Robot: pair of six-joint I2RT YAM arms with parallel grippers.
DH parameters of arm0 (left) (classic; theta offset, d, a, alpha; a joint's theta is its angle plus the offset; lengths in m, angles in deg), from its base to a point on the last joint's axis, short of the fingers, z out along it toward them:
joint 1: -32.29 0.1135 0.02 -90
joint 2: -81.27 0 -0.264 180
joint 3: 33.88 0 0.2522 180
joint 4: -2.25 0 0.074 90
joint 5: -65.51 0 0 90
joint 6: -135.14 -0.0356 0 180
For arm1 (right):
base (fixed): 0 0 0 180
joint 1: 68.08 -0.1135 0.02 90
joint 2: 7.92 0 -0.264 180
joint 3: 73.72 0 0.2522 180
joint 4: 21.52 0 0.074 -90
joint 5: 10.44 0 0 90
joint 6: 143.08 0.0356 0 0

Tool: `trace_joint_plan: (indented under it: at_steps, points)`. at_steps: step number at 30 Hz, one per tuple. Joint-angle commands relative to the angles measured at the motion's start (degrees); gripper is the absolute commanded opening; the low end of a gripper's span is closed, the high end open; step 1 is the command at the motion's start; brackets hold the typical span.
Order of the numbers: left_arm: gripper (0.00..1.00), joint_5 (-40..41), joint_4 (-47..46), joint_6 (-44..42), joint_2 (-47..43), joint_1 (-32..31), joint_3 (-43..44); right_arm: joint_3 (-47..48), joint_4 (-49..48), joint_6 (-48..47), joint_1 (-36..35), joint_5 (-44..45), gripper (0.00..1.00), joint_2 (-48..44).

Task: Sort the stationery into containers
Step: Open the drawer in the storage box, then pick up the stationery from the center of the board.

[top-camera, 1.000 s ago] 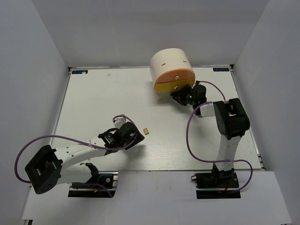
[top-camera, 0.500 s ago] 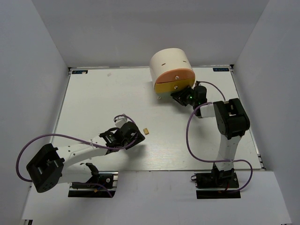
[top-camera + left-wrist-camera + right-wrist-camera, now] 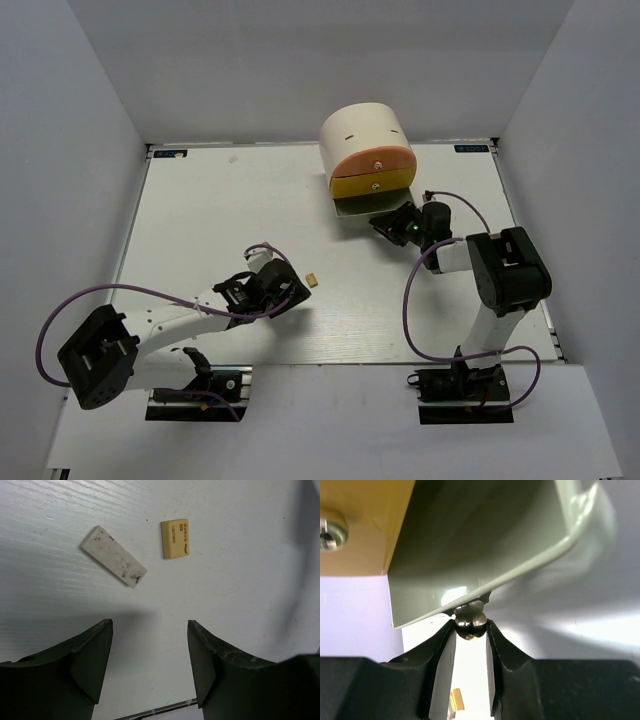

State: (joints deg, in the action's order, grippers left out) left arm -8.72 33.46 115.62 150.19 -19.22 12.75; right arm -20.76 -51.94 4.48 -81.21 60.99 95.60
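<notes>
Grips the small shiny knob [image 3: 470,622] of the pale green drawer [image 3: 485,545] with the right gripper [image 3: 470,626], narrowed to a fingertip pinch with one pad pressed on either side of the ball. Finds that drawer standing partway out of the cream unit [image 3: 360,128], straight ahead of the fingers.

Hovers the left gripper [image 3: 150,630] over the table [image 3: 240,580], spread wide and holding nothing. Has the grey eraser [image 3: 114,556] just ahead of its fingertips, lying aslant, and the tan eraser [image 3: 175,539] a little further ahead and to the right. Neither touches the other or the fingers.

Looks most likely to go wrong at the knob. Round, slick and caught only at the tips, so could pop out if the pull strays off the drawer's line. Could also drag or tip the whole unit if the drawer binds. On the left, risks nudging the thin grey eraser flat along the table instead of lifting it — or pinching both erasers at once.

Shows the yellow drawer [image 3: 372,183] and orange drawer [image 3: 372,160] shut, up beyond the right gripper, with their contents hidden. Appears bare inside the green one from above, though too small to be sure.
</notes>
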Motion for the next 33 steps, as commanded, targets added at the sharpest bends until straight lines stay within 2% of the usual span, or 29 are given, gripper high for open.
trace_joint_plan:
  at_steps: [1, 5, 11, 15, 19, 21, 25, 26, 28, 31, 33]
  points:
    - [0.71, 0.0, -1.1, -0.5, -0.5, -0.3, 1.9, -1.7, 0.1, -0.5, 0.1, -0.7, 0.12, -2.2]
    - [0.71, 0.0, -1.7, -0.5, -0.5, 0.3, 1.9, -0.4, -0.2, -1.5, 0.2, -0.9, 0.54, -1.7]
    - [0.74, 0.7, -1.7, 0.9, 0.1, 0.3, 2.5, -0.1, 0.1, -1.5, 0.3, -1.6, 0.70, -2.7]
    - [0.81, 3.6, 0.6, 5.5, -0.5, 0.3, 2.5, -4.3, 0.2, -1.6, 0.6, -3.0, 0.74, -5.9]
    - [0.86, 6.2, 5.0, 18.3, -1.5, 0.3, 1.9, -9.3, 0.0, -2.7, 1.4, -5.6, 0.74, -11.1]
    - [0.86, 6.9, 7.9, 21.6, -1.5, 0.3, 1.9, -12.1, 0.6, -3.6, 1.8, -7.1, 0.70, -14.1]
    - [0.86, 8.0, 16.5, 27.7, 2.9, 0.3, 6.6, -14.3, 3.9, -7.2, 2.8, -11.7, 0.52, -20.4]
    - [0.84, 8.0, 18.0, 29.9, 4.0, 0.3, 8.5, -14.2, 4.6, -10.0, 3.0, -12.7, 0.33, -21.9]
    - [0.79, 8.5, 20.2, 31.0, 7.3, 0.8, 11.3, -13.5, 7.3, -13.4, 3.3, -17.0, 0.10, -23.6]
    - [0.78, 8.5, 22.1, 31.0, 11.0, 1.3, 15.5, -13.2, 8.6, -16.2, 3.7, -21.5, 0.03, -25.3]
    - [0.78, 7.2, 23.7, 31.0, 14.5, 1.8, 17.5, -12.9, 9.6, -18.4, 3.9, -24.3, 0.03, -26.8]
